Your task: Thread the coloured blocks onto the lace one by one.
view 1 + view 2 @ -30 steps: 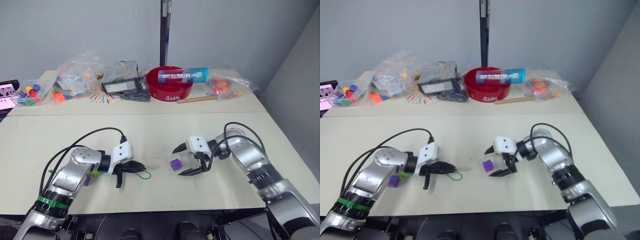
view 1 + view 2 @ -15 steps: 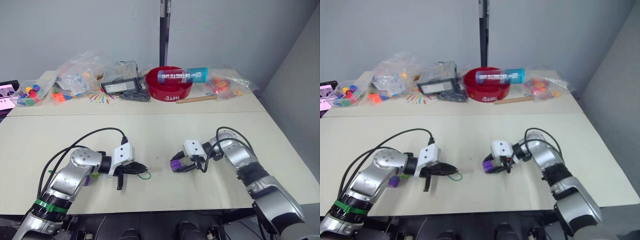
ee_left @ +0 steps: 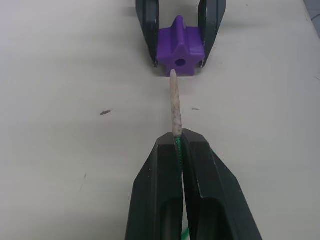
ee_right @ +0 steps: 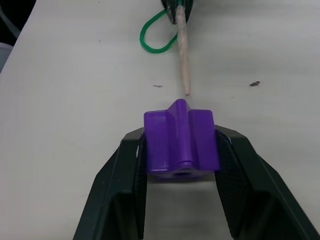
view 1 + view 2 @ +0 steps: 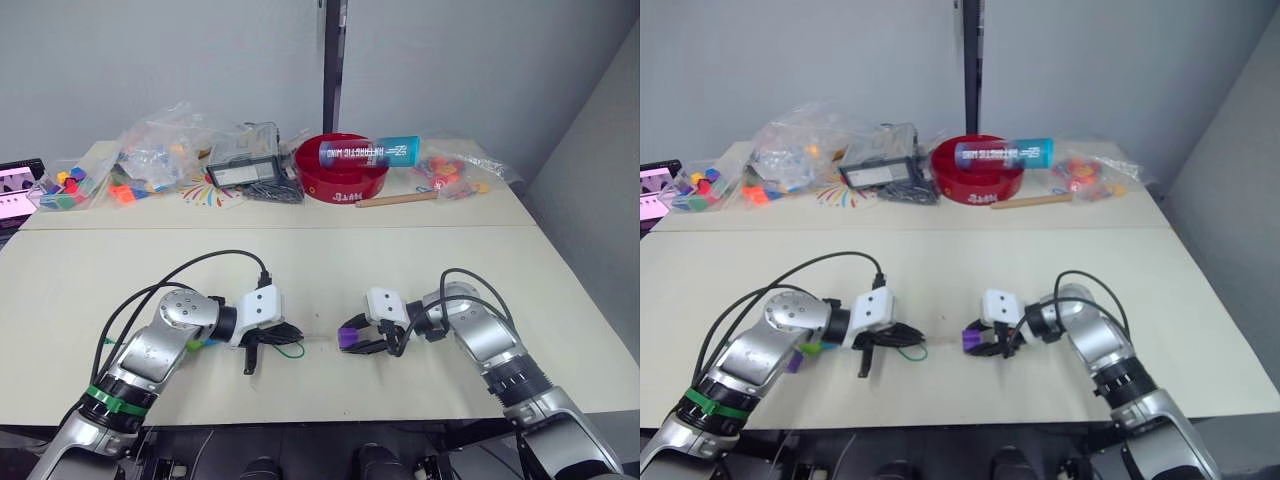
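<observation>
**Lace tip lined up at the purple block's hole**

The right pincer (image 4: 180, 150) now pinches the purple block (image 3: 180, 48) between its two black fingers, low on the pale surface (image 5: 330, 260). A second ago that pincer stood spread around the block; half a second ago it was still open around it. Since then the block and pincer have shifted a little toward the left arm.

The left pincer (image 3: 179, 145) is pressed together on the green lace (image 4: 156, 35), gripping it just behind the pale stiff tip (image 3: 174, 107). The tip points straight at the round hole in the block's near face, its end just at the hole; whether it has entered cannot be told. In the head views the left arm has moved closer to the right one than before, so the gap between the two pincers is narrower.

A green loop of the lace lies on the surface beside the left pincer, just below its fingertips in the head views.
</observation>
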Motion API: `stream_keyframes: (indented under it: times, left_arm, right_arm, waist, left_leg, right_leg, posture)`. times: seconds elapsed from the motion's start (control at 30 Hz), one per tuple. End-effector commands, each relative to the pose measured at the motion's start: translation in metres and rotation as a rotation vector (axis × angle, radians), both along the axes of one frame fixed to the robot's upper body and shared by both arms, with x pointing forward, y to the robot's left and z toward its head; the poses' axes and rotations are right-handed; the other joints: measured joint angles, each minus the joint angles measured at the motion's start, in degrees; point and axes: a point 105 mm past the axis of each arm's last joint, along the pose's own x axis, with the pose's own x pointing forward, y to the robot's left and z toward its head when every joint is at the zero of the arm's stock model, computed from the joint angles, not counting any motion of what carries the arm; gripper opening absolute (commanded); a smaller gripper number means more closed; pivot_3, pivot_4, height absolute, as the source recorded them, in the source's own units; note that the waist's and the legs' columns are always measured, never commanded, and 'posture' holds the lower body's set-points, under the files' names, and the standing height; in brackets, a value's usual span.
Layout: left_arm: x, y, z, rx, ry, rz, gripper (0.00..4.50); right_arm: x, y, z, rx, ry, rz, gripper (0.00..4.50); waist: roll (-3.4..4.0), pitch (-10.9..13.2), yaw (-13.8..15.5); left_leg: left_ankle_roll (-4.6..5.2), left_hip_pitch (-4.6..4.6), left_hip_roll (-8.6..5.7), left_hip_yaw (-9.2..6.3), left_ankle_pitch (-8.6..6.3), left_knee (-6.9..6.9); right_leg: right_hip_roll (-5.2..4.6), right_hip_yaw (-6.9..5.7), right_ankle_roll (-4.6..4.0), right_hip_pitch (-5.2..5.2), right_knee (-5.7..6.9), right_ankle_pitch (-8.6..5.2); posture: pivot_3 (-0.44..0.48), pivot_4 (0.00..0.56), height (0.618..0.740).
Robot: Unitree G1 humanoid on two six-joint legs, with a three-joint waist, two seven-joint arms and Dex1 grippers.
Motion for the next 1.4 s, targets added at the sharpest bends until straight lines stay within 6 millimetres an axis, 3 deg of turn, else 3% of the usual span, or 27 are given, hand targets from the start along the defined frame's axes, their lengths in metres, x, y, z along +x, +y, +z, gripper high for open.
stream_keyframes:
  times: [0.03, 1.13, 1.3, 1.4]
  left_arm:
    - [0.001, -0.005, 0.007, 0.021, -0.041, -0.022, 0.0]
    - [-0.002, -0.046, 0.02, 0.012, -0.043, -0.03, 0.0]
    - [-0.001, -0.038, 0.017, 0.024, -0.03, -0.021, 0.0]
    - [0.008, -0.015, 0.014, 0.055, -0.025, 0.022, 0.0]
  right_arm:
    - [-0.002, -0.002, -0.005, -0.025, 0.009, -0.023, 1.38]
    - [-0.002, 0.012, 0.004, 0.011, 0.042, -0.108, 1.38]
    - [-0.005, 0.008, 0.002, -0.004, 0.043, -0.121, 1.38]
    - [-0.012, -0.003, -0.003, -0.02, 0.06, -0.134, 1.38]
  waist:
    - [0.0, 0.0, 0.0]
    - [-0.01, 0.0, 0.0]
    - [-0.01, 0.0, 0.0]
    - [-0.01, 0.0, 0.0]
  left_leg:
    - [0.0, 0.01, 0.0, 0.0, 0.0, 0.0]
    - [-0.02, 0.06, 0.0, -0.03, 0.01, 0.1]
    - [-0.02, 0.06, -0.01, -0.03, 0.02, 0.11]
    - [-0.02, 0.06, 0.0, -0.04, 0.02, 0.11]
  right_leg:
    - [0.0, 0.0, 0.0, 0.0, 0.0, 0.0]
    - [0.03, 0.01, 0.01, 0.11, 0.04, 0.0]
    - [0.03, 0.01, 0.01, 0.12, 0.04, 0.0]
    - [0.03, 0.01, 0.01, 0.11, 0.04, 0.0]
  posture:
    - [0.0, 0.15, 0.731]
    - [0.0, 0.15, 0.731]
    - [0.0, 0.15, 0.731]
    - [0.0, 0.15, 0.731]
